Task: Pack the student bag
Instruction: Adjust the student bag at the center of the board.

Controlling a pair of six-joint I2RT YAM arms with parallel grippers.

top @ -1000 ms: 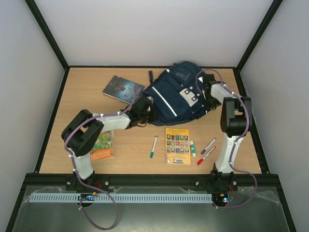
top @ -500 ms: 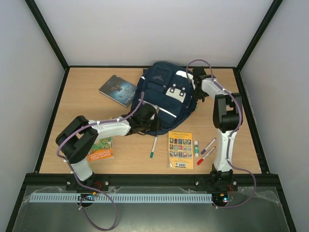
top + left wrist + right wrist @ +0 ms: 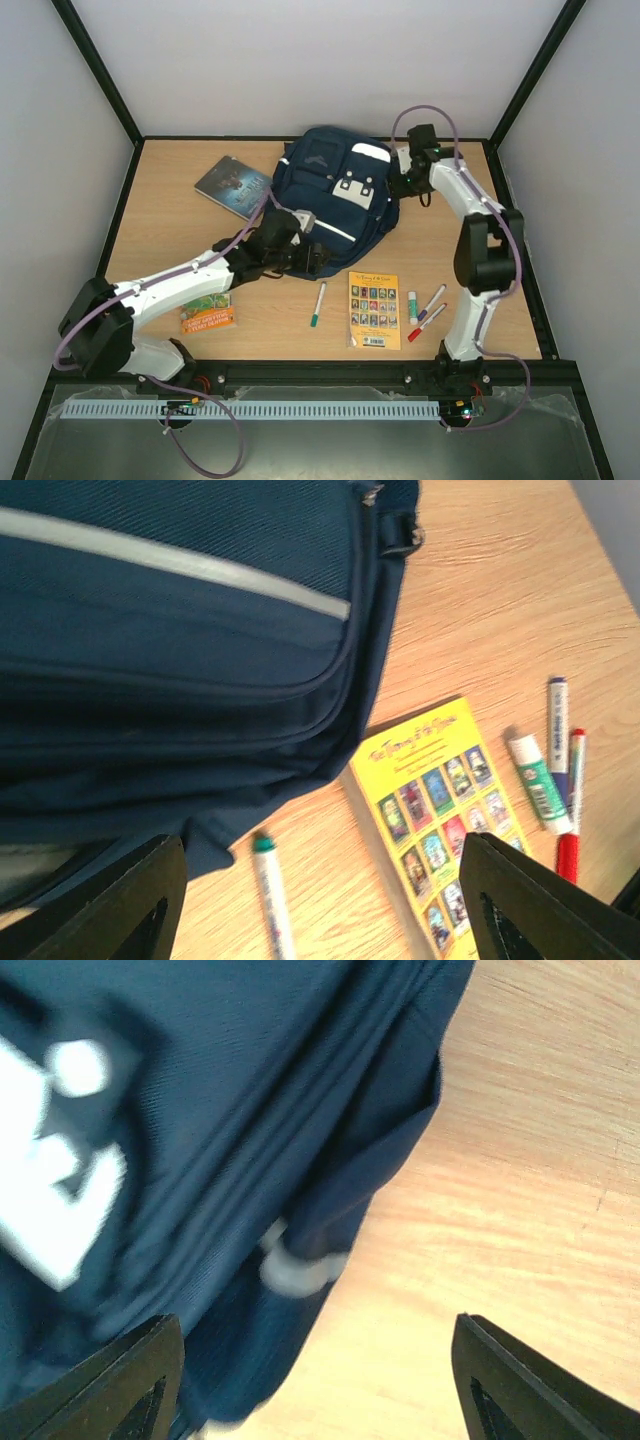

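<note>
While you look down from the top camera, the student bag (image 3: 335,195) lies at the far middle of the table (image 3: 170,230), its grey-white front patch facing up. Your left gripper (image 3: 320,845) sits at the bag's near edge, and its 2 fingers stand wide apart with nothing clamped. In the left wrist view the navy fabric and 1 white stripe fill the upper left, beyond the fingers and not between them. Between them you see bare wood, the tip of the green-capped pen (image 3: 268,895) and a corner of the yellow book (image 3: 440,820).

Your right gripper (image 3: 315,1320) is at the bag's right side, near the far edge, and its jaws also stand open and empty. That wrist view is blurred, but the bag's side shows above the left-hand finger and runs toward the gap, with bare table on the other side.

Near the yellow book lie the glue stick (image 3: 412,301), the purple marker (image 3: 432,301) and the red marker (image 3: 426,323). A dark book (image 3: 232,183) lies just left of the bag, and an orange booklet (image 3: 208,313) lies under your left arm.
</note>
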